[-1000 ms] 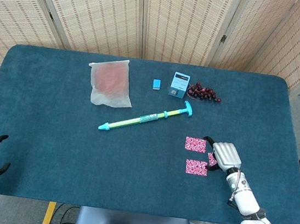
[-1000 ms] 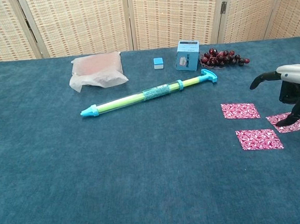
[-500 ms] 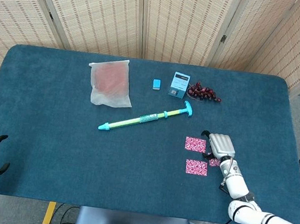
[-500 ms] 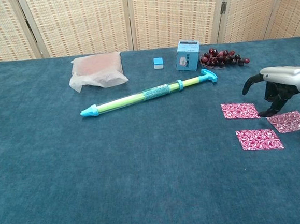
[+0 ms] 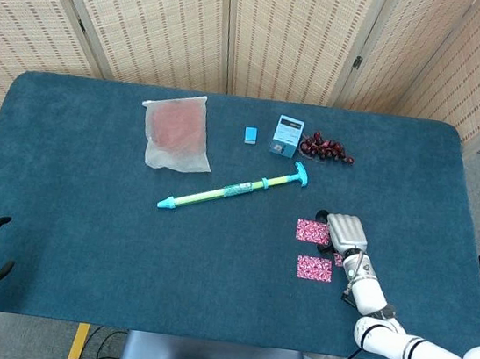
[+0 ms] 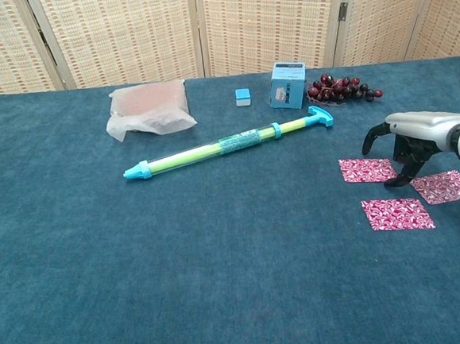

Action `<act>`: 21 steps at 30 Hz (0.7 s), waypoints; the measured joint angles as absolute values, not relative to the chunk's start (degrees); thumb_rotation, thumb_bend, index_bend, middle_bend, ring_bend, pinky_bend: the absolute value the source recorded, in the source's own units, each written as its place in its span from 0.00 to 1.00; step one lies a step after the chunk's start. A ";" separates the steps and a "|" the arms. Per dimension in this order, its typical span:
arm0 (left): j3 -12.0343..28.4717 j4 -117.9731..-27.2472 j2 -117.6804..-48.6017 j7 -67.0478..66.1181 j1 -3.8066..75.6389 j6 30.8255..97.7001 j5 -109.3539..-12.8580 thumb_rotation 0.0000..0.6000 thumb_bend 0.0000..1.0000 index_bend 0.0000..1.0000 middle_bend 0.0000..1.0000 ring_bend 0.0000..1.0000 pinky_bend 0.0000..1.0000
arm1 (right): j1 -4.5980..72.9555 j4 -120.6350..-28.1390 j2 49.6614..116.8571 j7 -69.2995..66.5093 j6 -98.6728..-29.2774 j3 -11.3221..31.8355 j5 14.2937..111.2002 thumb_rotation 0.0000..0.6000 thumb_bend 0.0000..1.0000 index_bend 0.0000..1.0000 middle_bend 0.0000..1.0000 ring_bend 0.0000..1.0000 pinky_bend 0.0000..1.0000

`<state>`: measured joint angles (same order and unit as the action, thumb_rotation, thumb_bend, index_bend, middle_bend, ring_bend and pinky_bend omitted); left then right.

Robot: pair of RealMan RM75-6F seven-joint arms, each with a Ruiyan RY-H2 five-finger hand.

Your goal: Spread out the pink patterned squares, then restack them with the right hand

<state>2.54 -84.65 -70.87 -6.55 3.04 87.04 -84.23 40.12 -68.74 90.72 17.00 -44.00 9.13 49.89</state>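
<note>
Nothing here is actually readable, tbh. The small blue cardboard box [image 6: 288, 85] at the back of the worktop has a white label with some dark print on its top in both views, but it's way too small and blurry to make out any words or numbers. The pink squares with the white swirly pattern [image 6: 397, 214] only carry that pattern, no lettering, and the green-and-turquoise plastic pump tube [image 6: 228, 146] has a band around its middle with no legible text.
</note>
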 measured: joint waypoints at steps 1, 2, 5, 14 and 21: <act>2.55 -84.60 -70.88 -6.50 3.02 87.06 -84.23 1.00 0.26 0.23 0.05 0.04 0.11 | 40.18 -68.55 90.83 16.98 -43.97 9.17 49.85 1.00 0.29 0.28 0.99 1.00 1.00; 2.55 -84.51 -70.90 -6.43 2.99 87.09 -84.21 1.00 0.26 0.23 0.05 0.04 0.11 | 40.25 -68.37 90.93 16.96 -43.90 9.20 49.80 1.00 0.29 0.29 0.99 1.00 1.00; 2.55 -84.36 -70.94 -6.32 2.94 87.07 -84.13 1.00 0.26 0.22 0.05 0.04 0.11 | 40.48 -67.92 91.21 16.96 -43.66 9.29 49.61 1.00 0.29 0.30 0.99 1.00 1.00; 2.60 -83.90 -71.04 -6.03 2.76 87.16 -83.96 1.00 0.26 0.22 0.05 0.04 0.11 | 40.79 -67.21 91.78 17.12 -43.35 9.26 49.22 1.00 0.29 0.30 0.99 1.00 1.00; 2.59 -83.76 -71.15 -6.00 2.75 87.04 -83.93 1.00 0.26 0.22 0.05 0.04 0.11 | 40.81 -66.85 91.87 16.99 -42.99 9.16 49.01 1.00 0.32 0.33 0.99 1.00 1.00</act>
<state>2.59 -83.76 -71.15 -6.00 2.75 87.04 -83.93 40.81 -66.85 91.87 16.99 -42.99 9.16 49.01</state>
